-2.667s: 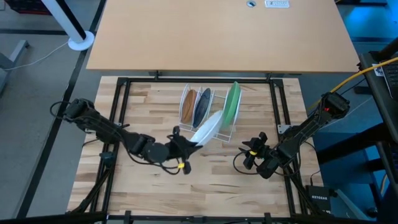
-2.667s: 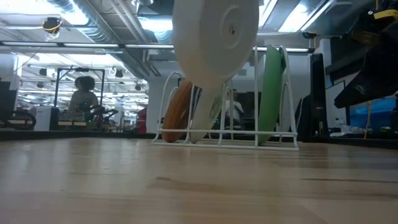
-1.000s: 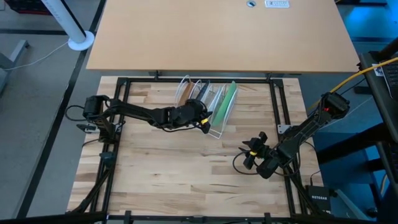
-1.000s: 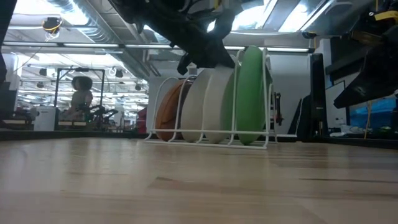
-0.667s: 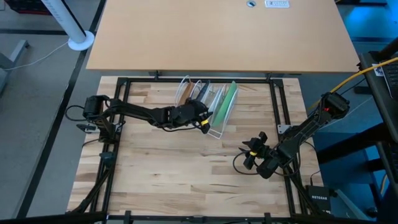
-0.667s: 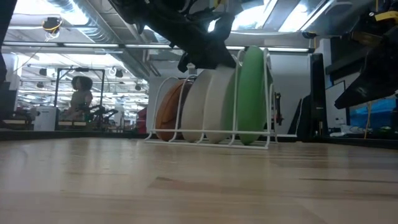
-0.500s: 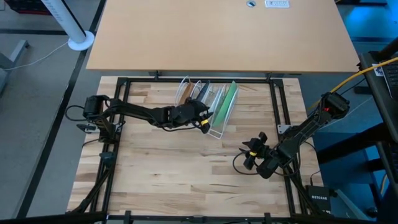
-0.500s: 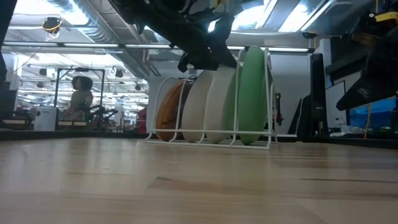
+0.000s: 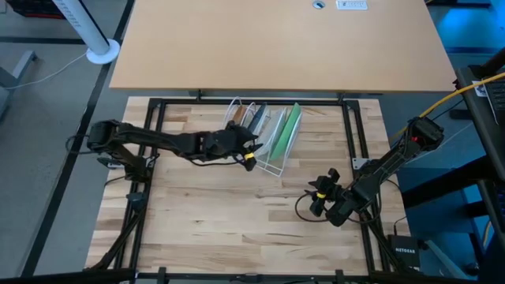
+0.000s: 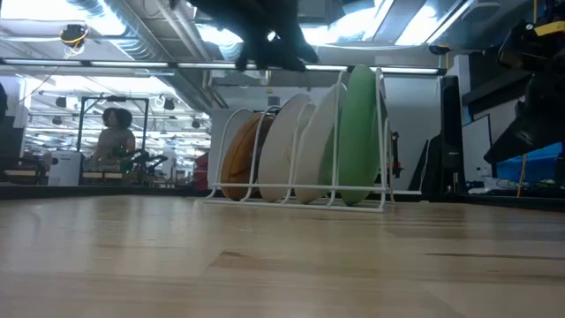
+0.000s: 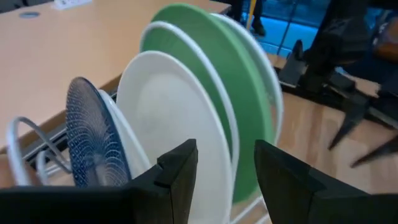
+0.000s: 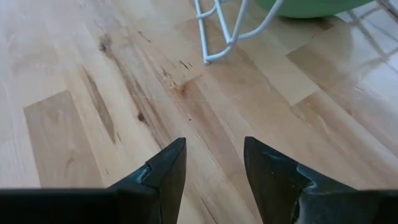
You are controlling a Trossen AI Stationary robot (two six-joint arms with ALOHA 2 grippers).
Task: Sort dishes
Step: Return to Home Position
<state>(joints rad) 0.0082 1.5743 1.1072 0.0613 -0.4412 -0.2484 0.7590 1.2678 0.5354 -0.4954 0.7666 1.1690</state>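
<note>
A white wire rack [image 9: 267,146] stands at the table's far middle with the dishes on edge in its slots. In the left wrist view they run blue speckled dish [image 11: 93,146], white plate [image 11: 165,118], green plate [image 11: 227,87]. The brown plate [image 10: 237,163] stands at the rack's left end in the low view. My left gripper [image 9: 249,150] [image 11: 227,180] is open above the rack's near left part [image 10: 269,40], touching nothing. My right gripper [image 9: 319,193] [image 12: 214,168] hangs open over bare wood to the rack's near right.
The rack's near corner foot [image 12: 208,59] and the green plate's lower edge [image 12: 311,6] show just ahead of my right gripper. A black frame [image 9: 154,134] borders the wooden table [image 9: 237,221]. A person [image 10: 115,132] stands in the room far behind.
My left gripper has opened and let go of the white plate after lowering it into the rack. The white plate stays standing in its slot next to the green plate.
</note>
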